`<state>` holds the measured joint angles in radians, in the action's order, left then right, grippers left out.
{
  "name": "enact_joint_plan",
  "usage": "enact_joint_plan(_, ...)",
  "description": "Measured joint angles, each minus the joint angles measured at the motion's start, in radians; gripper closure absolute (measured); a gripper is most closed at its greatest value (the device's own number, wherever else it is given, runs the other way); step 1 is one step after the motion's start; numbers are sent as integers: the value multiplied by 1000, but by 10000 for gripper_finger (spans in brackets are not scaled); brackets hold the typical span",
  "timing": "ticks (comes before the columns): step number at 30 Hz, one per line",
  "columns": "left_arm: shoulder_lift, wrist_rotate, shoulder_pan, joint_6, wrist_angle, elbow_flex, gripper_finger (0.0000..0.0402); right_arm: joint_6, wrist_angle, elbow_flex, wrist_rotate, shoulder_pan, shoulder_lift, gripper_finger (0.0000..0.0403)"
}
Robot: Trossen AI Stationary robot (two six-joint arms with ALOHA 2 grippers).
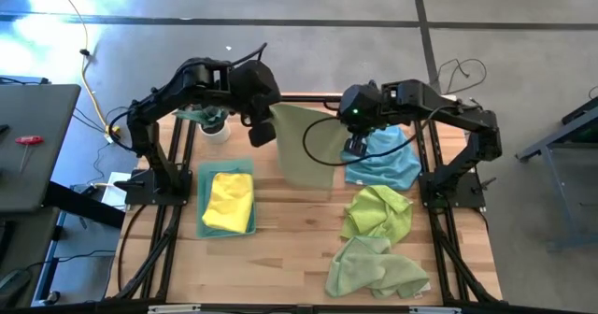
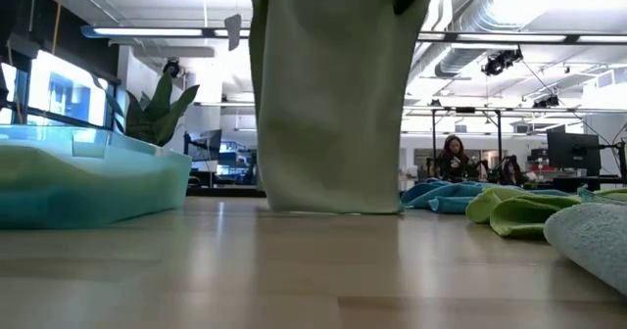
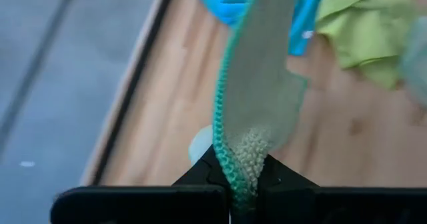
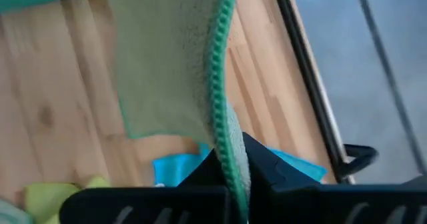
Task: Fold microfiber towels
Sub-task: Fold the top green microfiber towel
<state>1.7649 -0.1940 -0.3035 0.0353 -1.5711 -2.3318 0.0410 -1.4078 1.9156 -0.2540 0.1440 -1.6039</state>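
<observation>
Towel hangs btwn grippers, ctr; bin left; towel pile right.

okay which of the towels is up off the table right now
The pale green microfiber towel, pinched by the left gripper and right gripper; the other cloths lie on the table or in the tray.

Bright, even overhead light; wrist views soft.
Ceiling strip lights glare white in the low view, where the near table blurs. Daylight washes the floor pale. The pale green towel smears in both wrist views.
</observation>
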Motion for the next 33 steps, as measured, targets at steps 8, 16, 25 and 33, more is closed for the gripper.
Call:
enact_joint_plan(8,10,-279,3,-191,0,1,401,-94,47,15,-239,0,0,403)
enact_joint_plan(16,15,-488,-11,-274,0,1,401,-197,124,15,-436,8,0,403)
enact_joint_plan(25,15,-448,-56,-313,0,1,401,-291,186,15,-431,48,0,403)
enact_joint_plan(33,15,-368,-98,-300,0,1,402,-317,201,15,-382,74,0,403)
